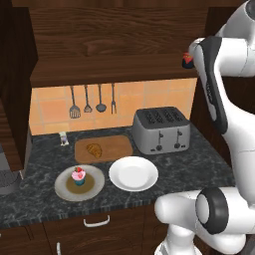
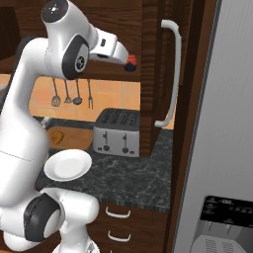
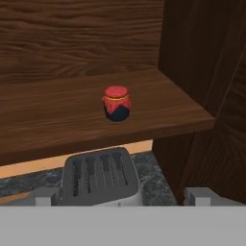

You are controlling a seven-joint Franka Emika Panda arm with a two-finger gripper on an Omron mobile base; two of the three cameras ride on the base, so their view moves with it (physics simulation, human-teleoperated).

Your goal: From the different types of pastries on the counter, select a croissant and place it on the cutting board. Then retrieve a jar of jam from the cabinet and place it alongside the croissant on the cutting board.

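The croissant (image 1: 94,149) lies on the wooden cutting board (image 1: 118,144) on the dark counter (image 1: 199,160). Up on the cabinet (image 1: 99,45) shelf (image 3: 53,117) stands the jar of jam (image 3: 116,103), upright, with its red lid on; the arm partly hides the jar (image 1: 188,60) in the left base view. My gripper (image 3: 122,198) is open wide, raised level with the shelf and facing the jar from a short distance, with nothing between its fingers. The pink-frosted cupcake (image 1: 78,176) sits on a grey-tan plate (image 1: 62,187).
A silver toaster (image 1: 161,130) stands under the shelf, right below my hand. A white plate (image 1: 133,174) lies at the counter's front. The cabinet's side wall (image 3: 202,62) rises close to the right of the jar. Utensils (image 1: 92,99) hang on the tiled wall. A tall grey fridge (image 2: 222,123) stands at the right.
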